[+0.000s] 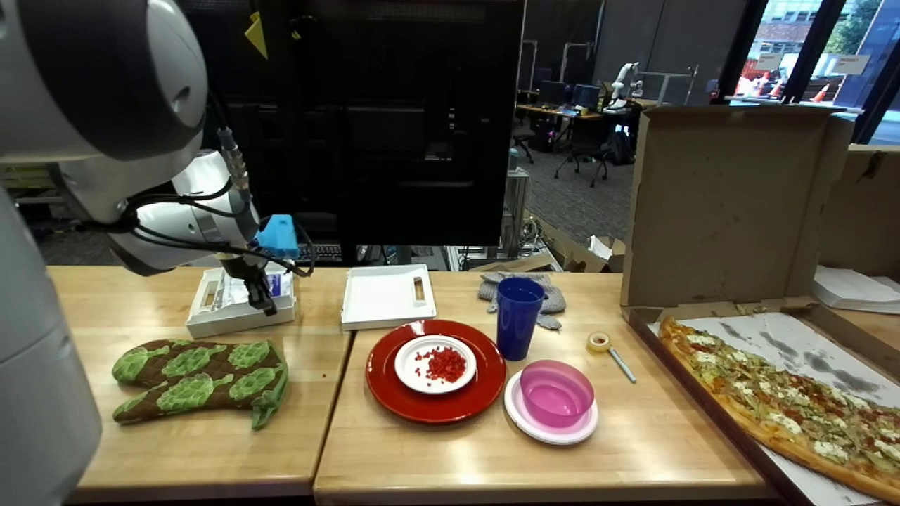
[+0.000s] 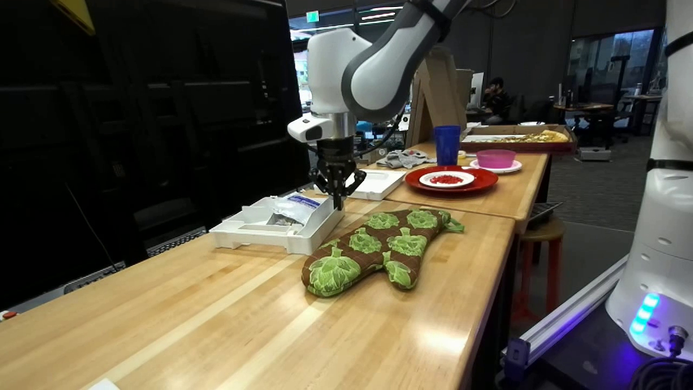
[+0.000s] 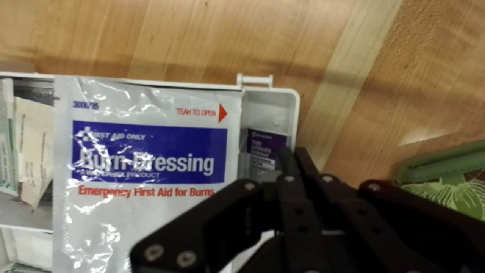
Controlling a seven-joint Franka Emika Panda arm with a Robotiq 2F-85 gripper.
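White plastic box (image 2: 325, 230), lidless, first-aid supplies inside: we logged it close to the table's (image 2: 216, 319) far edge, by the black screen (image 1: 422, 126). The fingers (image 3: 291, 193) stood all but together at its mitt-facing wall, near the corner closest to the seam between the two tabletops. That thin wall seemed to run between the tips, which we judged explained the sliver of a gap; how firmly they pinched it, we couldn't tell. The wrist pointed straight down, likely to suit an upright rim.

The burn dressing packet (image 3: 147, 151) lay flat across the top of the box, probably because it was too wide to drop into a compartment. A purple-labelled item (image 3: 265, 146) sat low in the narrow compartment right by the fingers.

A shallow white tray (image 1: 383, 299) lay beside the seam along the same far edge; we took it for the box's lid. The oven mitt (image 1: 225, 379) lay flat between box and near edge, too floppy to stand, we figured. Past the seam, a red plate (image 1: 436, 411) carried a smaller white plate (image 1: 404, 358), whose rim presumably kept the loose red bits (image 1: 446, 365) corralled.
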